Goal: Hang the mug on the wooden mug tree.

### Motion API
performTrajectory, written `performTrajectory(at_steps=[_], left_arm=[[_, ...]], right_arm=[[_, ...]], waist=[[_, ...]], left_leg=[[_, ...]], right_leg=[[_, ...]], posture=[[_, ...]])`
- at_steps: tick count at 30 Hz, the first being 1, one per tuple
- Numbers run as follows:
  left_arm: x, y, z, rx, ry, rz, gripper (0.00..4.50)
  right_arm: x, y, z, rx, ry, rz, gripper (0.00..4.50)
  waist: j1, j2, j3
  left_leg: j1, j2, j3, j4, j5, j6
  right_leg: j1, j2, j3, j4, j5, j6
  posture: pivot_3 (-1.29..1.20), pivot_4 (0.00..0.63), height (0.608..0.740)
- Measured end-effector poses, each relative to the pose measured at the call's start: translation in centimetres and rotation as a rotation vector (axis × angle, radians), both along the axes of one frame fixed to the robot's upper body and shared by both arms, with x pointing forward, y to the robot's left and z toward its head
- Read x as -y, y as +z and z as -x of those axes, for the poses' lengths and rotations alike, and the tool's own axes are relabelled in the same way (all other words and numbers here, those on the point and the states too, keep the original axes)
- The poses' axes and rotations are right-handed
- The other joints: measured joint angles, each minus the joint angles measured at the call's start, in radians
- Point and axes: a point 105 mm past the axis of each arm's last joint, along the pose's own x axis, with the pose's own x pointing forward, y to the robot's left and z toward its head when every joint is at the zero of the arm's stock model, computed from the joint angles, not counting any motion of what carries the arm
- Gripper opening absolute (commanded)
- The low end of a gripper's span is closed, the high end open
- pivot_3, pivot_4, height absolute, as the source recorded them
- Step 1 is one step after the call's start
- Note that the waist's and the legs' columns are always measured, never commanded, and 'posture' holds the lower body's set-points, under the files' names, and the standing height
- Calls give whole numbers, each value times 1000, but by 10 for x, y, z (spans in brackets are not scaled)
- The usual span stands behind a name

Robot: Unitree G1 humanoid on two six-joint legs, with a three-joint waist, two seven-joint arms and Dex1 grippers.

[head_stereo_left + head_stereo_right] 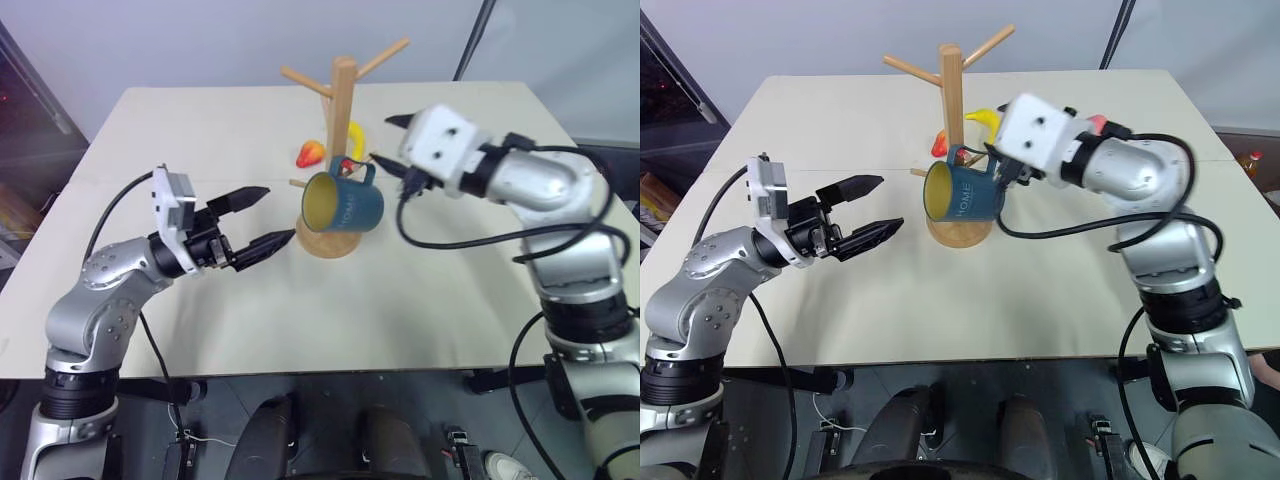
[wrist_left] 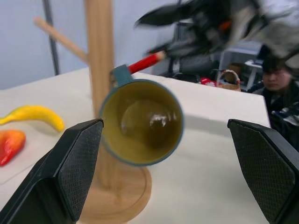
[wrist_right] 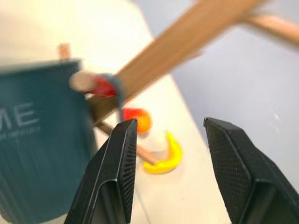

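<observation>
Pale counter (image 1: 200, 330) carries the wooden mug tree (image 1: 342, 120), where the mug (image 1: 343, 203) hangs by its handle, mouth toward the spread, empty left tool (image 1: 268, 218), while the nearer right tool (image 1: 388, 140), parted and empty, sits just beside it.

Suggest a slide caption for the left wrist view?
Teal mug hanging by its handle on the wooden mug tree, framed between the open left hand.

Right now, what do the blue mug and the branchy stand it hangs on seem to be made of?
The mug looks like glazed ceramic: matte teal outside, a glossy yellow inside that catches the light. The wooden mug tree looks like pale, unpainted wood with faint grain on its post, though one peg has a red-painted section near its tip.
</observation>
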Motion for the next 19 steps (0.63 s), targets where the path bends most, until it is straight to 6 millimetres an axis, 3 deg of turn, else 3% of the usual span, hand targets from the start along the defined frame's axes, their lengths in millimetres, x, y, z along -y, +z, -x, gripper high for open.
performTrajectory(at_steps=[3, 6, 9, 14, 19], left_arm=[[-16, -10, -15, -24, 132, 22, 4500], [-37, -27, -28, -43, 294, 45, 4500], [-64, -57, -39, -79, 488, 18, 4500], [-92, -100, -34, -140, 718, -13, 4500], [-103, -111, -27, -151, 806, -32, 4500]], right_arm=[[27, -12, 9, -94, -28, -139, 2298], [48, -45, 14, -238, -54, -319, 2298], [64, -85, 17, -340, -89, -564, 2298], [88, -141, 12, -403, -212, -739, 2298], [89, -157, 6, -400, -217, -755, 2298]], waist=[[2, -1, -1], [0, -2, -1], [-5, -1, -1], [-6, -1, -1], [-5, -1, -1]], left_leg=[[0, 0, 0, 0, 0, 0], [1, 0, 0, -1, 0, 0], [1, 0, 0, -2, 0, 0], [1, 0, 1, -1, 0, 0], [1, 0, 1, -1, 0, 0]], right_leg=[[1, -2, 0, -1, 0, 0], [1, -3, 0, -1, 0, 0], [0, -3, 0, 1, 0, 0], [0, -3, 1, 1, 0, 0], [0, -3, 0, 1, 0, 0]], posture=[[0, 150, 740], [0, 150, 740], [0, 150, 740], [0, 150, 740], [0, 150, 740]])
